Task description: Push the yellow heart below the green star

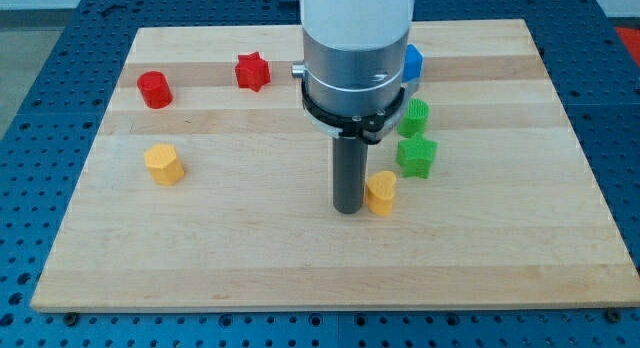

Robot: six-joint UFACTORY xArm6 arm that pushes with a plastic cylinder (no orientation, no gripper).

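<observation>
My tip [348,210] stands on the wooden board [200,258] just to the view's left of the yellow heart [380,193], touching it or very nearly so; the narrow gap is too fine to call. There is no claw on this rig, only the bare dark rod, so nothing opens, closes or grips.

The heart sits near the board's middle, slightly toward the view's right. The green star [416,156] lies up and to the right of it, close by, with a second green block [415,115] just above the star and a blue block [413,61] partly hidden behind the arm's housing.

The relation that counts: the heart lies to my tip's right, and its goal, the spot directly beneath the star, lies farther right again. I judge a short push toward the view's right should carry it there.

Well clear on the left are a yellow block [163,163], a red cylinder [154,89] and a red star [252,71].
</observation>
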